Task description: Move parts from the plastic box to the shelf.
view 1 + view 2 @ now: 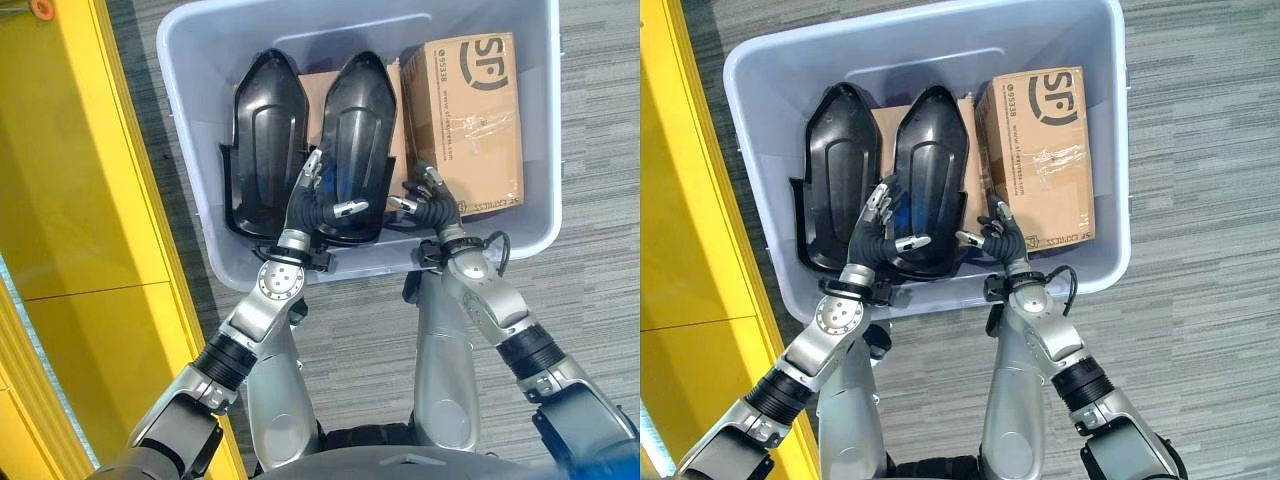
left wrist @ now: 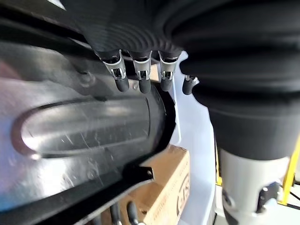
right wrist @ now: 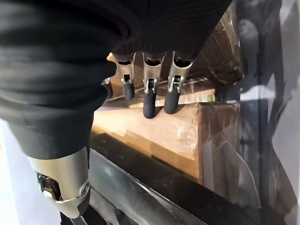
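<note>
Two black parts (image 1: 835, 190) (image 1: 930, 170) lie side by side in the plastic box (image 1: 750, 130), beside a carton (image 1: 1040, 150). Left hand (image 1: 880, 232) and right hand (image 1: 1000, 238) flank the inner part's near end, fingers relaxed and apart, gripping nothing.

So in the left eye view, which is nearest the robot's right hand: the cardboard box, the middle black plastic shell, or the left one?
From the right hand:
1. Brown cardboard box, directly beyond it; middle black plastic shell, just left: too close to call.
2. Left black plastic shell, farthest left.

Non-task items: floor, yellow structure.
Grey carpet (image 1: 590, 290) with fine stripes covers the ground. A yellow panel (image 1: 70, 200) with a raised edge runs along the scene's left side, on the carpet.
</note>
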